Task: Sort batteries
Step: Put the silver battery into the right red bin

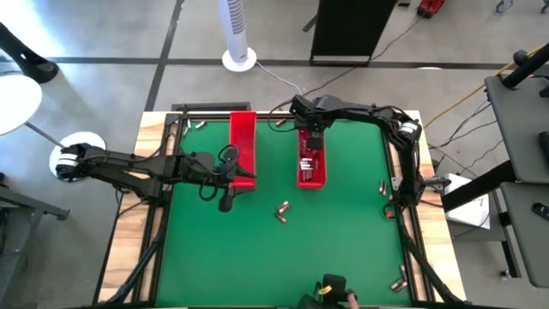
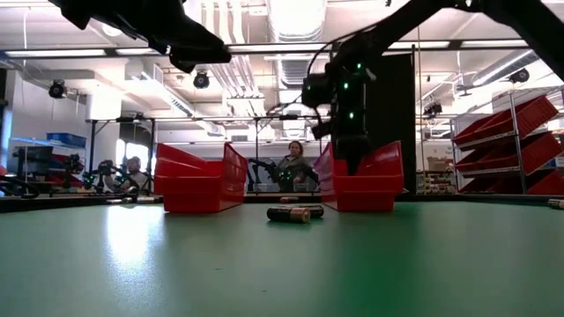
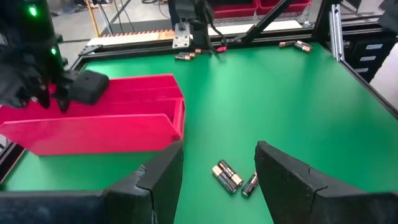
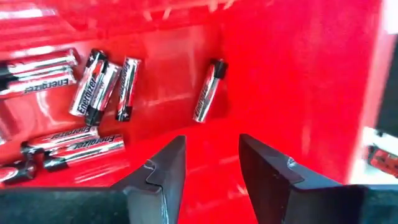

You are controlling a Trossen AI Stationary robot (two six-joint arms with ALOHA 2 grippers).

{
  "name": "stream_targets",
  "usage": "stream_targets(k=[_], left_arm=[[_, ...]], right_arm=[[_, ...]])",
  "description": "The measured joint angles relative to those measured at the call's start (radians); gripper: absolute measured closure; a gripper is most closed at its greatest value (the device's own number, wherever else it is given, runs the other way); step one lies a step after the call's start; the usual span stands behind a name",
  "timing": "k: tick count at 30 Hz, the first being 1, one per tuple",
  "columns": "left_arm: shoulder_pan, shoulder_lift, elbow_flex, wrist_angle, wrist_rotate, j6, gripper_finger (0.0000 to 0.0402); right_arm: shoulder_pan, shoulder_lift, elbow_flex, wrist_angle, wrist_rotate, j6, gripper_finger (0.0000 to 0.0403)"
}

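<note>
A: While the right gripper (image 4: pixel 208 165) hangs inside the right red tray (image 1: pixel 310 167), what do its jaws hold?

B: Nothing. They stand a little apart and bare above the tray floor, where silvery batteries (image 4: pixel 93 81) lie; one battery (image 4: pixel 208 99) lies alone just beyond the fingertips.

A: And the left gripper (image 3: pixel 217 171)?

B: Its fingers are partly open and empty, just at the near end of the left red tray (image 1: pixel 243 146). Three loose batteries (image 3: pixel 233 179) lie on the green mat (image 1: pixel 343 249) close ahead of it.

A: Anything else on the mat?

B: More batteries (image 1: pixel 383 187) at its three o'clock edge, another pair (image 1: pixel 399 281) toward five o'clock. Beyond the table, a person (image 2: pixel 293 165) sits at twelve o'clock, with red bins on shelves (image 2: pixel 511 145) at two o'clock.
</note>
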Motion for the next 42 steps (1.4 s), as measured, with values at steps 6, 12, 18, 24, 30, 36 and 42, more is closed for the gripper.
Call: stream_targets(k=[6, 12, 18, 24, 30, 36, 42], left_arm=[[-0.016, -0.026, 0.000, -0.073, -0.059, -0.032, 0.0222], [-0.061, -0.104, 0.000, -0.237, -0.253, -0.127, 0.0222], [-0.066, -0.162, 0.000, -0.359, -0.322, -0.217, 0.0222], [0.020, -0.189, 0.046, -0.468, -0.409, -0.228, 0.0222], [0.235, -0.119, 0.232, -0.775, -0.376, -0.239, 0.0222], [0.483, -0.015, 0.401, -0.920, -0.274, -0.153, 0.0222], [0.713, 0.147, 0.552, -1.009, -0.230, -0.099, 0.0222]], right_arm=[[0.044, -0.127, 0.000, -0.010, -0.007, 0.019, 0.0253], [0.154, -0.319, -0.001, -0.041, -0.182, 0.177, 0.0244], [0.394, -0.507, -0.089, 0.027, -0.257, 0.273, 0.0268], [0.662, -0.649, -0.292, 0.259, -0.180, 0.356, 0.0293], [0.886, -0.698, -0.547, 0.579, -0.093, 0.435, 0.0306], [1.074, -0.648, -0.713, 0.871, 0.000, 0.522, 0.0301], [1.204, -0.549, -0.736, 0.944, 0.170, 0.622, 0.0286]])
